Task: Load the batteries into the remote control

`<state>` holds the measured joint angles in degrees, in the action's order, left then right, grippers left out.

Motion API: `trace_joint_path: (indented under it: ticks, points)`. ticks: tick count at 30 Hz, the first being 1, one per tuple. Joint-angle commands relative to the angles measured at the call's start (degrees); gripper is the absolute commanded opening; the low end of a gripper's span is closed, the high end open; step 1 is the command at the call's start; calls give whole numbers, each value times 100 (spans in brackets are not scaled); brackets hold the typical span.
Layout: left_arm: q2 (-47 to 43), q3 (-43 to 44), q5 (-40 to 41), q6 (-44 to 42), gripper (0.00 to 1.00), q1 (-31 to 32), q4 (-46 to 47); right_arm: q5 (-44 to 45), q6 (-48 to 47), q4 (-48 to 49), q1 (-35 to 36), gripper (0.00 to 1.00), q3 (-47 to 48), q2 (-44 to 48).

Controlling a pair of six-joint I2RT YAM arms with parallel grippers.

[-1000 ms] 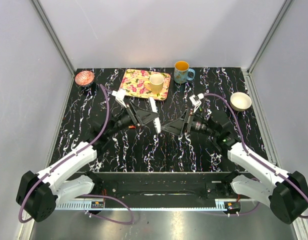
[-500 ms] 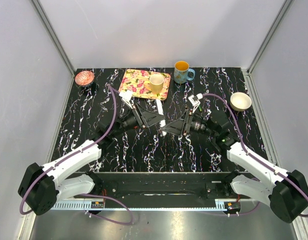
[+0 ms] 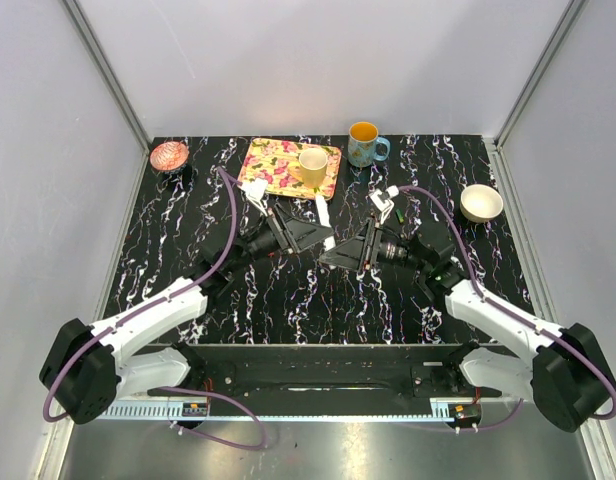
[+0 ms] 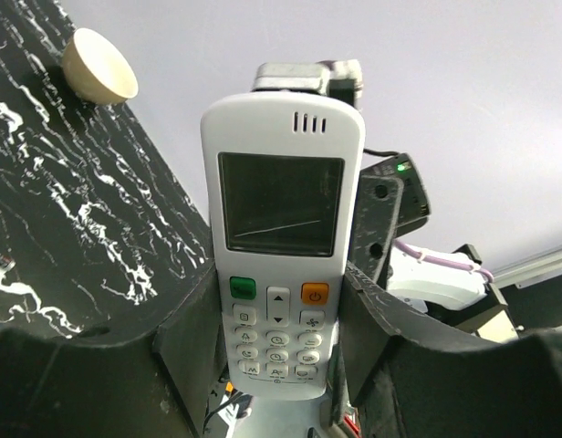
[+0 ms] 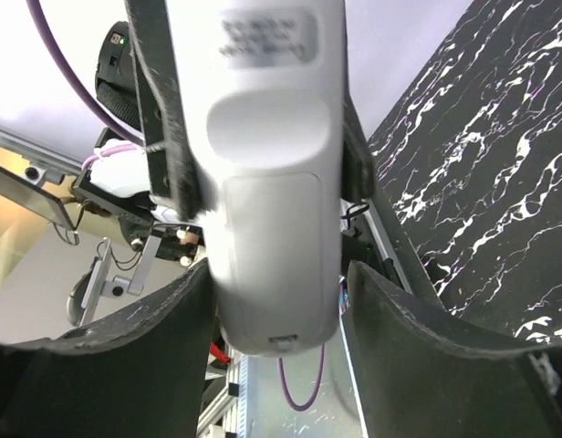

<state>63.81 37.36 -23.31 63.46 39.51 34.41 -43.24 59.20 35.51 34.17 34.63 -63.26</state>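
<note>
White remote (image 4: 281,210) in left end effector (image 4: 279,278)

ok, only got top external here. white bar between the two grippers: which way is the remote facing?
Observer: In the left wrist view the remote control shows its screen and buttons to that camera, clamped low down in the left gripper.
Operator: battery door?
Observer: It's on the back, facing the right wrist camera. The cover is on and looks closed.
Operator: right gripper got it too?
Observer: The right gripper has one finger on each side of the remote's lower end. Whether they press it, I can't tell.
</note>
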Motion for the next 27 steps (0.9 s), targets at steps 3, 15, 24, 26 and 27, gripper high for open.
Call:
trace_joint_path:
  ticks: [3,15,24,26,27]
  points:
    - [-62,104,-16,166,0,22,1163,-316,706,1274,54,67,-308,-124]
    - [-53,-107,-112,290,0,22,1401,-290,1050,2004,46,34,-378,-230]
    - [-237,-98,72,-78,72,13,552,-413,87,461,46,0,8,190]
    - [-360,-45,309,-237,94,13,199,-352,-703,-861,46,0,341,515]
    - [-465,-36,388,-377,95,5,-90,-264,-952,-1279,46,0,464,604]
